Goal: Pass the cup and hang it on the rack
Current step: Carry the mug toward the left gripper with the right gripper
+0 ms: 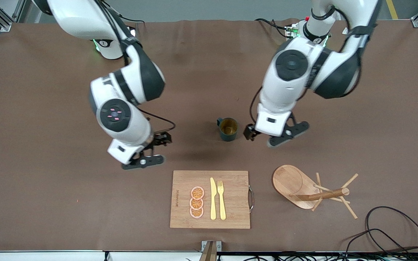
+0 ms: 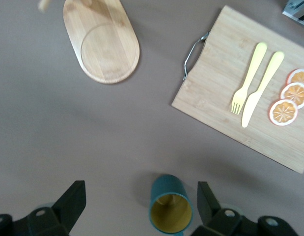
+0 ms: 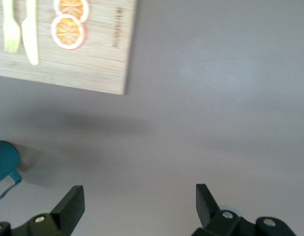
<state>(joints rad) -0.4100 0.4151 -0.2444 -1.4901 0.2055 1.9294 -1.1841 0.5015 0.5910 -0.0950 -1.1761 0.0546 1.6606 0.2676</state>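
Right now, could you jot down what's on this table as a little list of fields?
cup: upright on the table, held by nothing
rack: nearer the front camera than the cup, toward the left arm's end
cutting board: beside the rack, carrying knife, fork, orange slices
left gripper: open, beside the cup
right gripper: open, over bare table

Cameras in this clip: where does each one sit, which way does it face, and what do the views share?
Front view: high across the table, facing both arms; left gripper open beside the cup, right gripper open over bare table.
Left wrist view: looks down past its fingers at cup, cutting board and the rack.
Right wrist view: looks down on bare table.
Shared: cup and cutting board appear in all three.
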